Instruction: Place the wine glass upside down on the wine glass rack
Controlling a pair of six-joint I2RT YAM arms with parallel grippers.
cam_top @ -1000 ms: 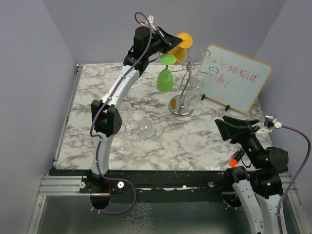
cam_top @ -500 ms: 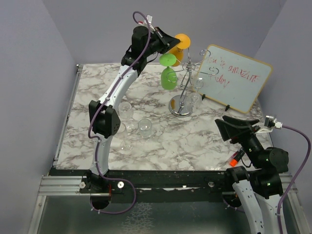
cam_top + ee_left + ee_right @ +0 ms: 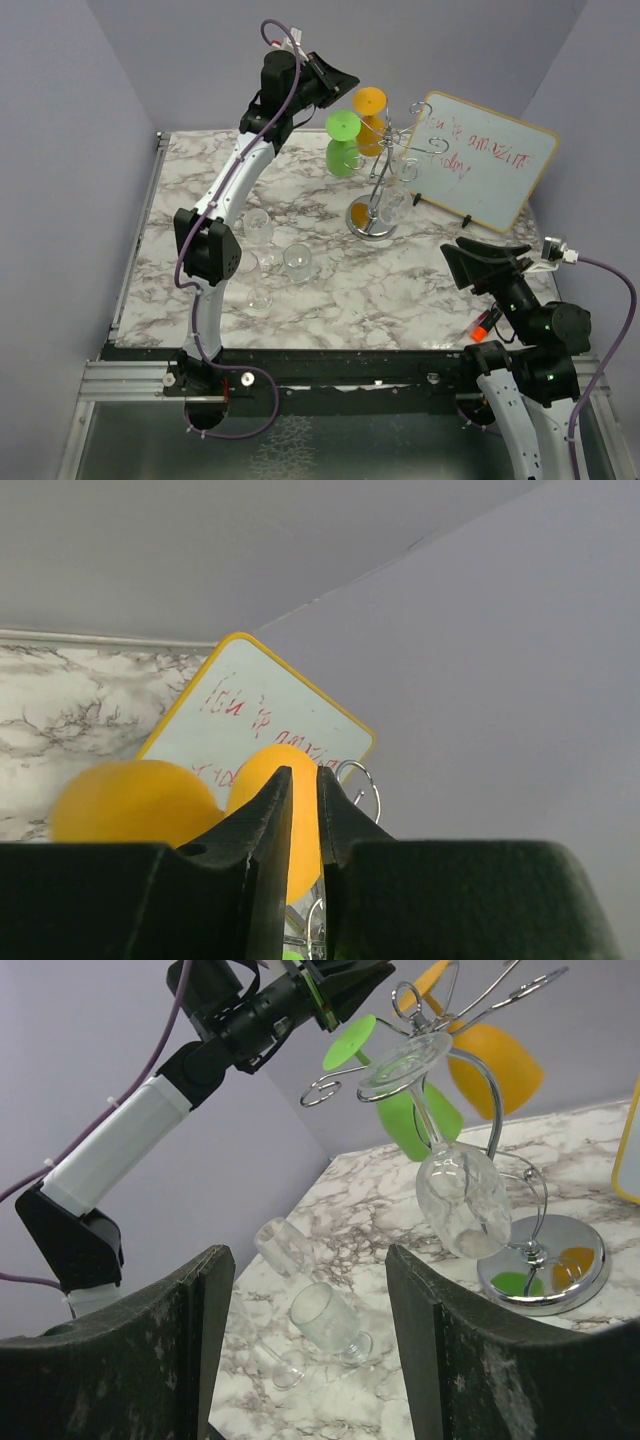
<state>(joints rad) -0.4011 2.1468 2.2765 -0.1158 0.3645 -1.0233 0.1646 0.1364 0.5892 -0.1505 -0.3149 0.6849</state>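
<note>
Overhead, the green wine glass (image 3: 342, 150) hangs upside down on the rack (image 3: 372, 218), foot up in one of the curled arms on the rack's left side, bowl down and off the table (image 3: 400, 290).

- An orange glass (image 3: 370, 110) hangs just behind it. A clear glass (image 3: 460, 1195) hangs on the near side of the post.
- The left claw (image 3: 303, 780) is high, up and left of the green foot and apart from it. Wrist view: fingers (image 3: 262, 820) parted by only a narrow slit, nothing between them; orange glass and whiteboard (image 3: 485, 165) show beyond.
- The right claw (image 3: 308, 1260) is high at the near right of the table, well apart from the rack. It gapes wide and holds nothing.
- A cluster of loose clear glasses (image 3: 297, 260) sits on the marble near the left arm; they all stand upright.
- The whiteboard leans just behind and right of the rack, red writing facing the arms.
</note>
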